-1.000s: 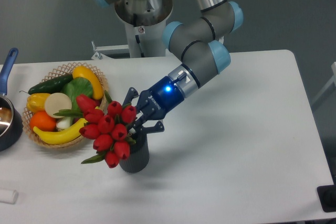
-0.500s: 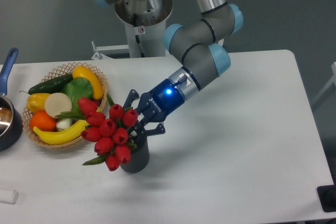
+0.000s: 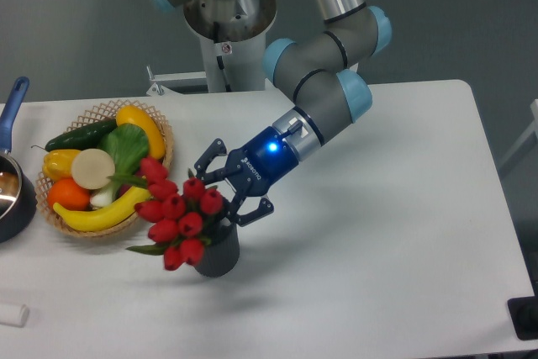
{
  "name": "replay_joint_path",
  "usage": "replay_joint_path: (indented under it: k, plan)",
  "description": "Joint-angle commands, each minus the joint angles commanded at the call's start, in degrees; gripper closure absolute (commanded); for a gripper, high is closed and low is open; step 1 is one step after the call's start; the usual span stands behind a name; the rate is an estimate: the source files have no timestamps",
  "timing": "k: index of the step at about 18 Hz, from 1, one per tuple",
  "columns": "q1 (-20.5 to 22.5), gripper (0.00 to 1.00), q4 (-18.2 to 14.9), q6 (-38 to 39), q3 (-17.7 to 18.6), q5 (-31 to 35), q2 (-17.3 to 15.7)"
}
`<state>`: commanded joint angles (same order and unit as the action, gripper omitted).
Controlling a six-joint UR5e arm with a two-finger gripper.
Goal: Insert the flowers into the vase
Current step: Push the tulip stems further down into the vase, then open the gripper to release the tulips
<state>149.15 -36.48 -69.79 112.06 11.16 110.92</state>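
Observation:
The flowers (image 3: 178,214), a bunch of red tulip buds with green leaves, stand with their stems in the vase (image 3: 218,258) and lean out to the left over its rim. The vase is a short dark grey cylinder at the table's front centre; the buds hide most of its mouth. My gripper (image 3: 222,193) is just above and right of the vase, right behind the buds. Its jaws are spread apart on either side of the stems, and I see no grip on them.
A wicker basket (image 3: 160,128) with cucumber, banana, orange and peppers stands just left of the flowers. A pot with a blue handle (image 3: 13,100) is at the left edge. A small white object (image 3: 12,314) lies front left. The robot base (image 3: 227,23) is behind.
The bunch has barely dropped, its upper buds shifting a little right. The gripper's jaws have spread wider and the hand has shifted slightly right.

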Motion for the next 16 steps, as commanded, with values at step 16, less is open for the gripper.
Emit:
replay_joint_path:
  k: [16]
  plan:
    - [2.7,0.0,-0.3,-1.9,-3.1,28.4,-9.7]
